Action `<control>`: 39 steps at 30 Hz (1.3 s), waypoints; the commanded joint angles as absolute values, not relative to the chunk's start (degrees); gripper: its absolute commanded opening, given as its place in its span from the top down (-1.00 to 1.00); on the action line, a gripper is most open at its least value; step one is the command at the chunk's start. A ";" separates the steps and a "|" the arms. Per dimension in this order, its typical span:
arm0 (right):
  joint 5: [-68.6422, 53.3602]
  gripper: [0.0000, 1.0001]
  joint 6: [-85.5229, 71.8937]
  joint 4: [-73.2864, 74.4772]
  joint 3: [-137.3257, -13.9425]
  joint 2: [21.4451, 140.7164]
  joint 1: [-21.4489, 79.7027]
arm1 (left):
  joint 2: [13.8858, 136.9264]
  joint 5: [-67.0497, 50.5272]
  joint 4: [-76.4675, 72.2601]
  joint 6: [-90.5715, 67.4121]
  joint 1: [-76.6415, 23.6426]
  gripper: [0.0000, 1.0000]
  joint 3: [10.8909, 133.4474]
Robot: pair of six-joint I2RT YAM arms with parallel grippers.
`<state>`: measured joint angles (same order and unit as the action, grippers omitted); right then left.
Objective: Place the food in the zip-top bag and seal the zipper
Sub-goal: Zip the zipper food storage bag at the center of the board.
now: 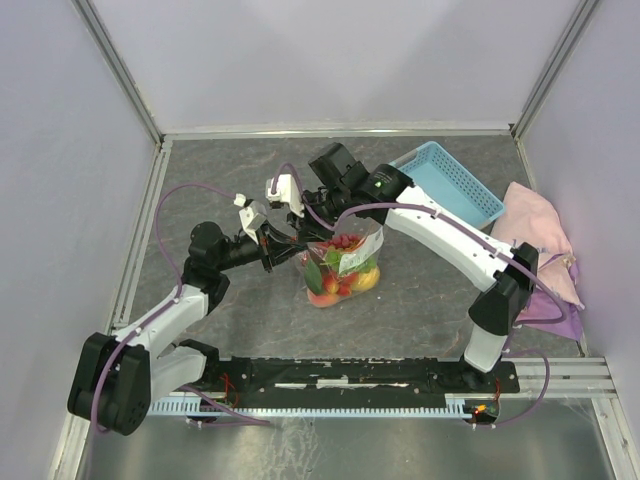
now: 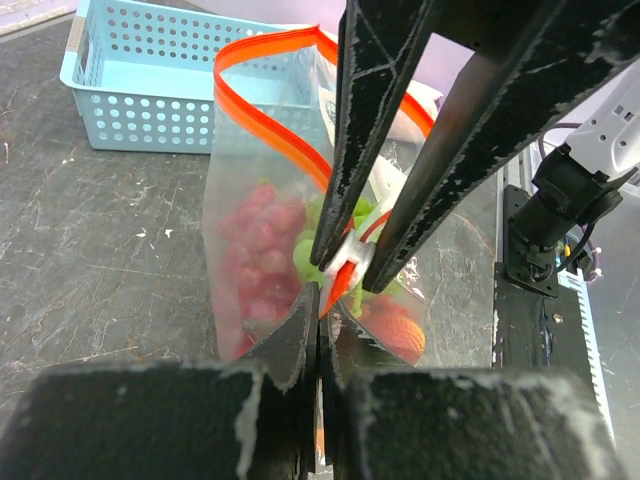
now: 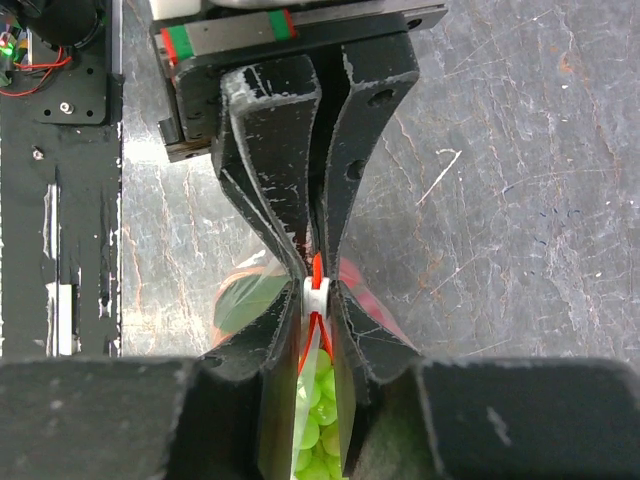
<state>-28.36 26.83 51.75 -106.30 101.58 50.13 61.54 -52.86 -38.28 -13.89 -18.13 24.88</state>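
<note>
The clear zip-top bag (image 1: 343,262) stands mid-table with the food inside: red grapes (image 2: 255,235), a green leafy piece (image 3: 245,305), an orange-pink peach (image 2: 397,325) and pale green round pieces (image 3: 318,410). My left gripper (image 2: 322,300) is shut on the end of the orange-red zipper strip (image 2: 265,120). My right gripper (image 3: 317,300) is shut on the white slider (image 3: 317,292), right next to the left fingertips. Beyond the slider the strip still gapes in an open loop. In the top view both grippers, left (image 1: 298,248) and right (image 1: 318,232), meet at the bag's upper left corner.
A light blue slatted basket (image 1: 447,180) stands at the back right, behind the bag in the left wrist view (image 2: 150,80). A pink cloth (image 1: 540,240) lies at the right edge. The black mounting rail (image 1: 360,375) runs along the near edge.
</note>
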 commanded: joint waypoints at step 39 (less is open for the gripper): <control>-26.59 0.97 27.52 54.64 -107.56 98.30 47.54 | 60.94 -52.24 -42.98 -12.26 -18.33 0.03 27.50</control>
<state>-24.08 27.70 54.92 -103.96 98.24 47.46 59.61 -50.13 -40.01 -13.96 -18.46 24.08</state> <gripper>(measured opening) 0.109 0.467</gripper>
